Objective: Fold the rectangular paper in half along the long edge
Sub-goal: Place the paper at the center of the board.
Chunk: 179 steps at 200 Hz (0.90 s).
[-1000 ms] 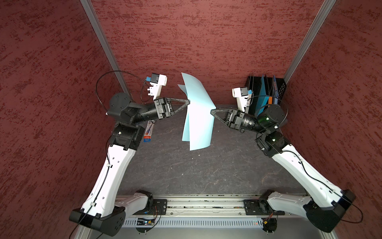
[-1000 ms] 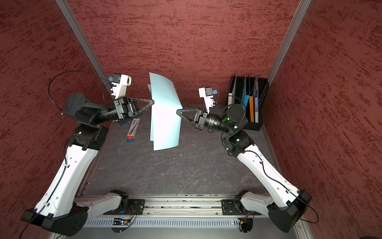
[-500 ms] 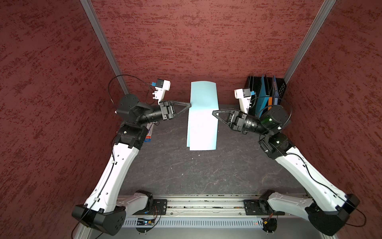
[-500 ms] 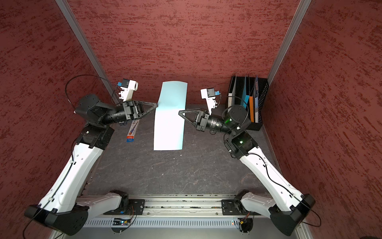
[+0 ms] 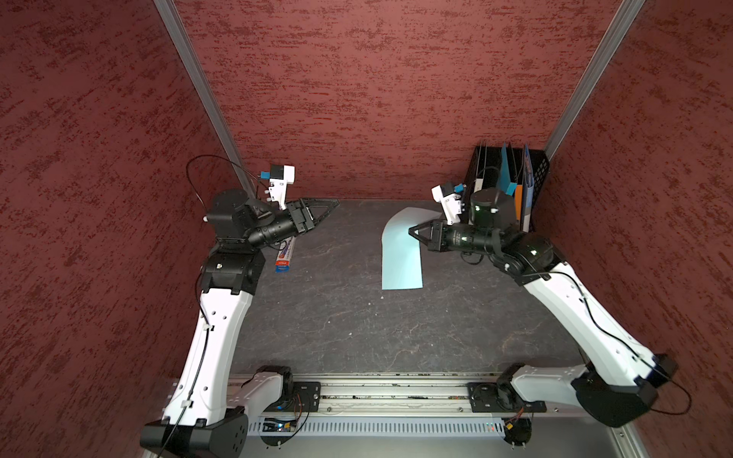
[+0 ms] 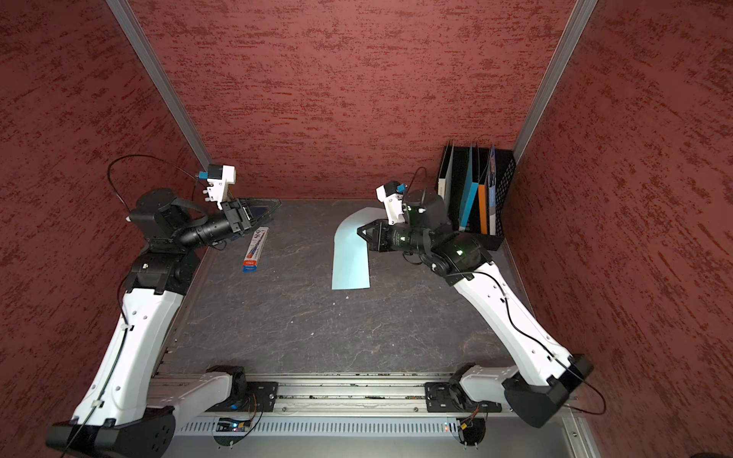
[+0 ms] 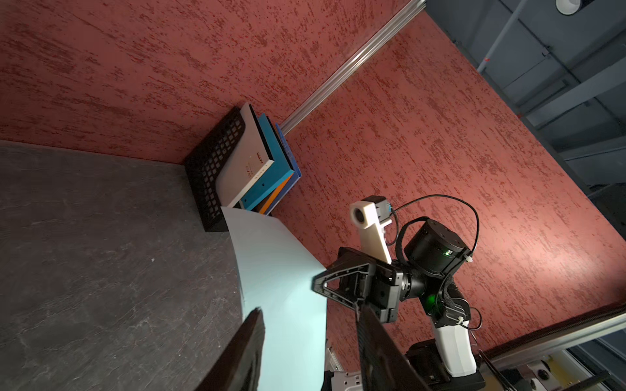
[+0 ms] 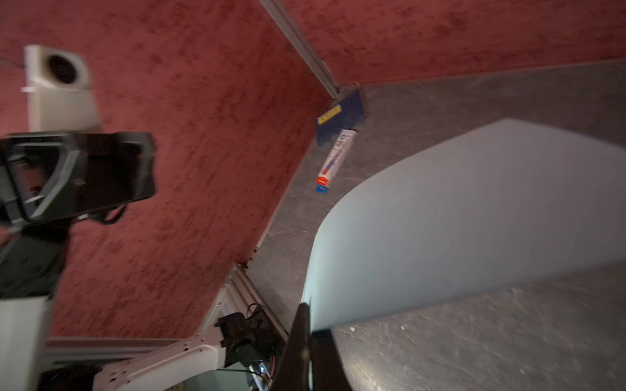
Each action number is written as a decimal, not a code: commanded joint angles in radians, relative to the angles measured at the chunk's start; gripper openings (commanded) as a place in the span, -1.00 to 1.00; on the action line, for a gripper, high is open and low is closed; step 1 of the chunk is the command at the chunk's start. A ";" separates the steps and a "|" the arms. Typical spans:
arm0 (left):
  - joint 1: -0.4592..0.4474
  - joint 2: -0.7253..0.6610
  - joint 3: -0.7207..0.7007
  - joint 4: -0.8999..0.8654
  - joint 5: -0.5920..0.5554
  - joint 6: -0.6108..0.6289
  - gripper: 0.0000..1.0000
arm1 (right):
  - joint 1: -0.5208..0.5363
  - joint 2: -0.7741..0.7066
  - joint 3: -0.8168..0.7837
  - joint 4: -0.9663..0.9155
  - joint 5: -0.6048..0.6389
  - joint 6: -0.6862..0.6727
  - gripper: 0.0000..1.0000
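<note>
At the bench's (image 5: 337, 317) far right corner stands a black mesh file rack (image 5: 538, 174) (image 6: 507, 186) holding upright books and folders, white, blue and orange. Near the far left corner a dark navy booklet (image 8: 338, 118) with a yellow label lies flat. A long narrow box (image 5: 285, 257) (image 6: 256, 250), printed white, red and blue, lies just in front of it along the left edge. Only the paper is between the two arms across the middle of the bench.

The rectangular paper (image 5: 398, 261) (image 6: 351, 261) is over the middle of the bench. Its near end hangs in the air, while its far end lifts and curves over towards the rack. From the left wrist view (image 7: 281, 270) that raised end overlaps the rack's foot, but whether it touches there cannot be told.

The right gripper (image 5: 411, 230) (image 6: 359, 232) reaches in from the rack side. Its fingers are pressed together on the paper's right long edge, about midway along. In the right wrist view the sheet's edge (image 8: 474, 220) runs straight into the closed fingertips (image 8: 303, 309).

The left gripper (image 5: 335, 203) (image 6: 274, 204) hangs above the booklet near the far left corner, well apart from the paper. Its fingers (image 7: 252, 338) stand apart with nothing between them.
</note>
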 commanded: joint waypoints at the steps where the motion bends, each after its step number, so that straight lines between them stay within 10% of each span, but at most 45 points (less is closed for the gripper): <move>1: 0.013 -0.029 -0.043 -0.052 -0.076 0.034 -0.08 | 0.073 0.159 0.077 -0.361 0.348 -0.078 -1.00; 96: 0.010 -0.067 -0.133 -0.085 -0.121 0.021 -0.09 | 0.344 0.644 0.469 -0.935 0.972 0.112 -1.00; 179: 0.015 -0.123 -0.094 -0.142 -0.142 0.022 -0.09 | 0.503 0.883 0.469 -0.820 0.863 0.050 -0.92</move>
